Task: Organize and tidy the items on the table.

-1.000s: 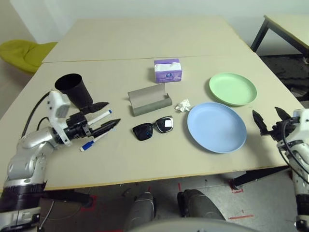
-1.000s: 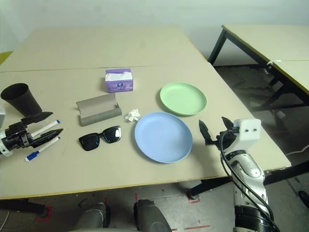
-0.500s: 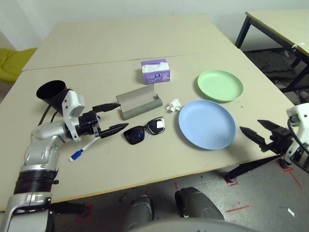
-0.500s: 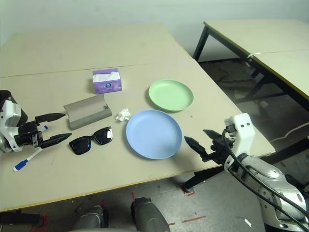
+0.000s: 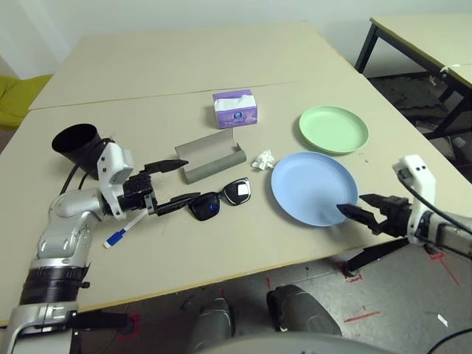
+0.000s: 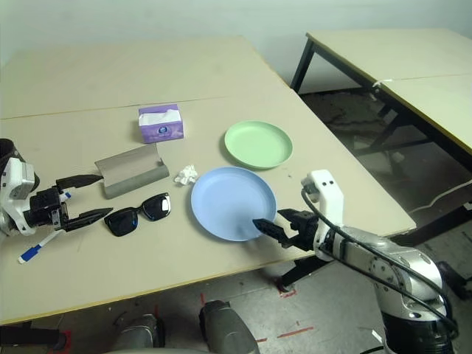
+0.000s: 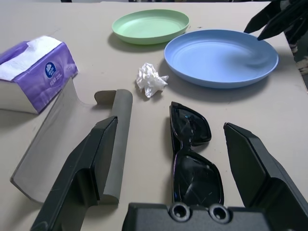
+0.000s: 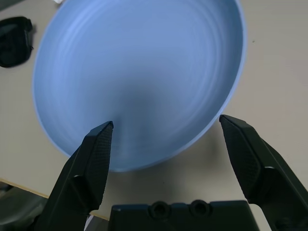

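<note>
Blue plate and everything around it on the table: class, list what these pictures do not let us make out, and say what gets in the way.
- Second marker's barrel: in the left eye view, mostly hidden behind the left gripper.
- Black cup's full outline: in the right eye view, cut off by the picture edge.
- Sunglasses' far lens: in the right wrist view, cut off by the edge.
- Blue plate's underside: in both eye views, hidden by the plate itself.

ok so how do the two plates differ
The blue plate looks larger than the green plate. The blue plate lies nearer the robot, with the right gripper at its rim; the green plate lies farther back, no gripper at it. Both are round, shallow and upright.
</note>
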